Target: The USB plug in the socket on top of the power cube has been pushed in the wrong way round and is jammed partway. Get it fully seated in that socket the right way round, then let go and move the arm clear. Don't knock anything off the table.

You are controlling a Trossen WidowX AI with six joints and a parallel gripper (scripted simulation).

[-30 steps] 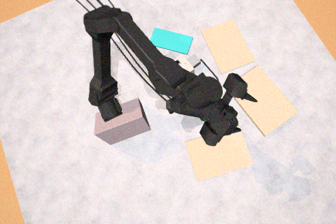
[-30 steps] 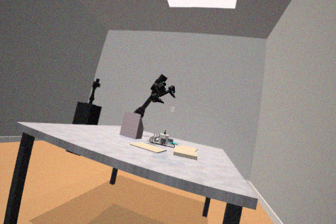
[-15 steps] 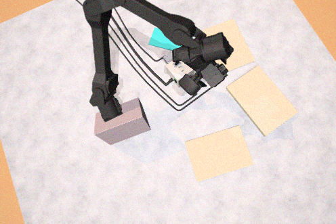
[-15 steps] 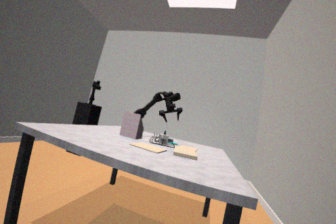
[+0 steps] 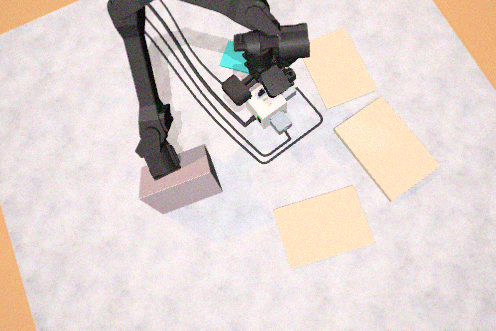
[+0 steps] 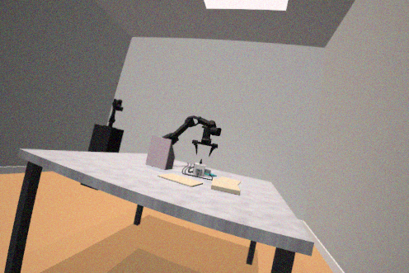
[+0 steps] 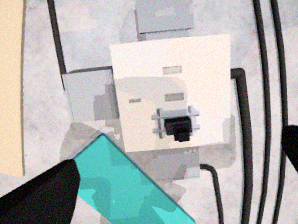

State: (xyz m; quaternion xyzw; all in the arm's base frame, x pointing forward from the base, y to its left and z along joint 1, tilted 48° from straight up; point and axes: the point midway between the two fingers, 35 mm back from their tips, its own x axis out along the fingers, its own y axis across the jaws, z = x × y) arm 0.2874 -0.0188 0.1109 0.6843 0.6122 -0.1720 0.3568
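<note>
The white power cube (image 5: 267, 104) (image 6: 200, 167) (image 7: 145, 60) stands on the table with slots in its top. The black USB plug (image 6: 201, 161) (image 7: 179, 127) stands up from the top, near the edge of the cube that is lower in the wrist view. Grey bracket-like parts flank it. Its depth and which way round it is cannot be told. My gripper (image 5: 257, 88) (image 6: 203, 155) (image 7: 180, 153) points down above the cube, open and empty. Its fingers are wide apart on either side of the plug and clear above it. In the top view the arm partly covers the cube.
Grey adapters (image 5: 281, 122) (image 7: 92, 95) and black cables surround the cube's sides. A teal slab (image 5: 233, 56) (image 7: 105, 165) lies close beside it. Tan boards (image 5: 387, 149) (image 5: 322, 226) (image 5: 340, 69) lie farther out. A pinkish block (image 5: 182, 184) (image 6: 160, 152) stands by the arm's base.
</note>
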